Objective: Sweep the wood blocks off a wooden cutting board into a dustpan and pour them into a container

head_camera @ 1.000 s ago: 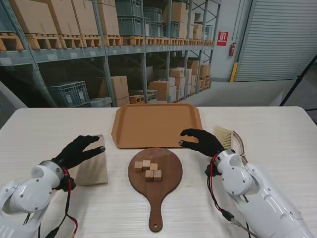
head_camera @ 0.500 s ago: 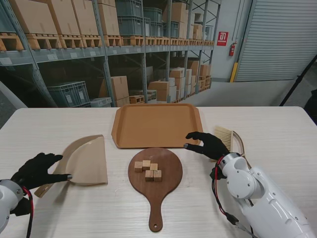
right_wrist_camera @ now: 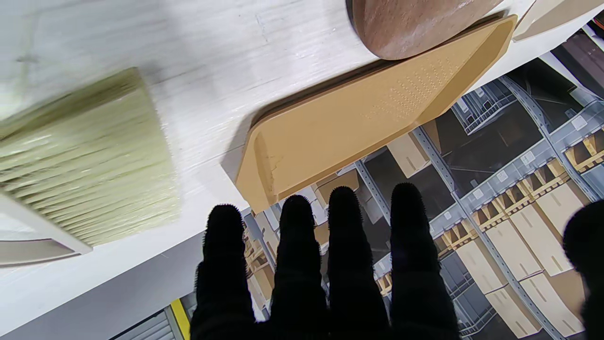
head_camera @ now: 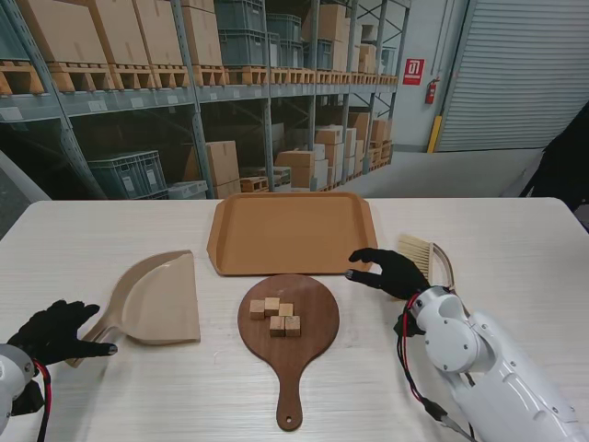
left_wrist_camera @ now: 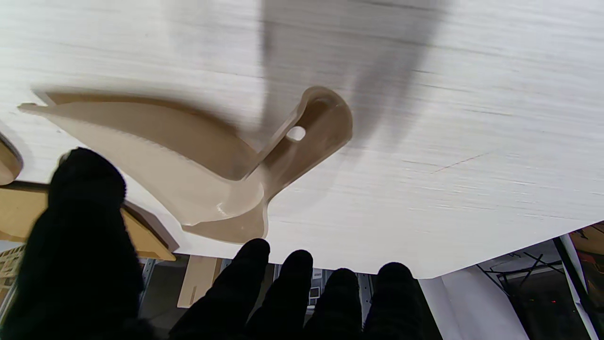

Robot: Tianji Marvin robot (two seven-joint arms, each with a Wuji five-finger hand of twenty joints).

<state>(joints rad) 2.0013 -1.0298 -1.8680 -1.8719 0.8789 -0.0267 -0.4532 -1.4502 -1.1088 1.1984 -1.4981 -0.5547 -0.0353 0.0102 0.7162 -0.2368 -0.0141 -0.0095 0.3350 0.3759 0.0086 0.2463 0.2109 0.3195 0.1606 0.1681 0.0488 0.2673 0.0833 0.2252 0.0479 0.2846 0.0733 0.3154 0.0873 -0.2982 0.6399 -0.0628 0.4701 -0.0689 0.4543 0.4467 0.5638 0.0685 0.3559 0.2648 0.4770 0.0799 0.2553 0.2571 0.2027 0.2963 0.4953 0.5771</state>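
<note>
1. Left hand (head_camera: 55,333) low at near-left of the counter (head_camera: 515,249), fingers spread, holding nothing; fingertips just beside the dustpan (head_camera: 156,299) handle, contact unclear.
2. Right hand (head_camera: 391,270) hovers palm-down, fingers apart, empty, between tray (head_camera: 290,230) corner and brush (head_camera: 419,253).
3. Wood blocks (head_camera: 276,316) clustered on the cutting board (head_camera: 290,322), mid-counter, nearer to me than the tray; dustpan to its left.
4. Left wrist view: dustpan (left_wrist_camera: 198,156) handle with hang-hole, clear of the fingers (left_wrist_camera: 283,293).
5. Right wrist view: brush (right_wrist_camera: 85,160) bristles close up, tray (right_wrist_camera: 368,113) rim, cutting board (right_wrist_camera: 410,23) edge; blocks not visible.
</note>
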